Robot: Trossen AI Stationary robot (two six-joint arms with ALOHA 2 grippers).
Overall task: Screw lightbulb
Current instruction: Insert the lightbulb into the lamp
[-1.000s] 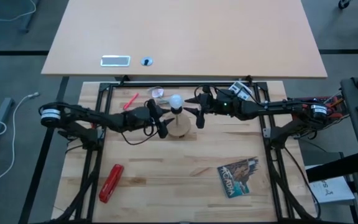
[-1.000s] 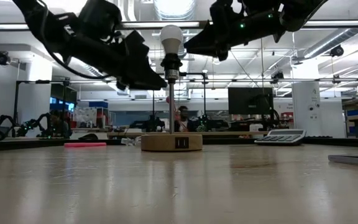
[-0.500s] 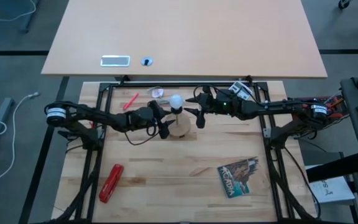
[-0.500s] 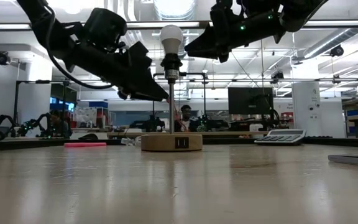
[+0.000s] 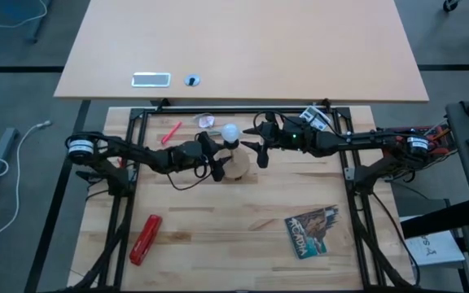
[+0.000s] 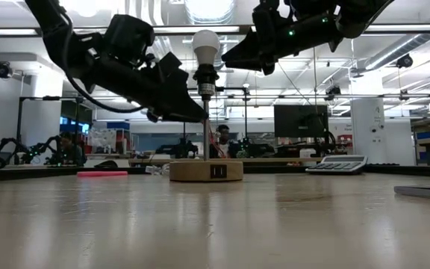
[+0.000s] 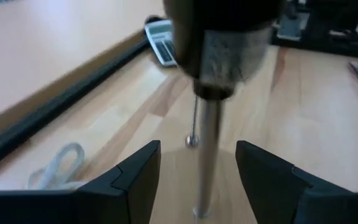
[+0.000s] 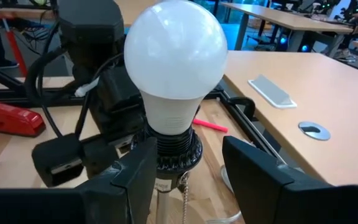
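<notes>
I see the lightbulb (image 5: 231,132) seated upright in the black socket (image 6: 207,77) atop a thin metal stem (image 7: 207,155), which rises from the round wooden base (image 6: 206,170) near the middle of the tabletop (image 5: 218,228).

My left tool (image 5: 211,156) sits at about 8 o'clock from the bulb, its fingers (image 7: 135,177) spread apart on either side of the stem below the socket, touching nothing that I can make out.

My right tool (image 5: 260,140) is at about 3 o'clock from the bulb, level with the socket, fingers (image 8: 132,174) apart and stopping just short of it.

On the high view a red stapler (image 5: 145,238) lies at 7 o'clock from the lamp, a booklet (image 5: 314,229) at 4 o'clock, a red marker (image 5: 171,131) at 9 o'clock, and a calculator (image 6: 337,164) by the right arm.
</notes>
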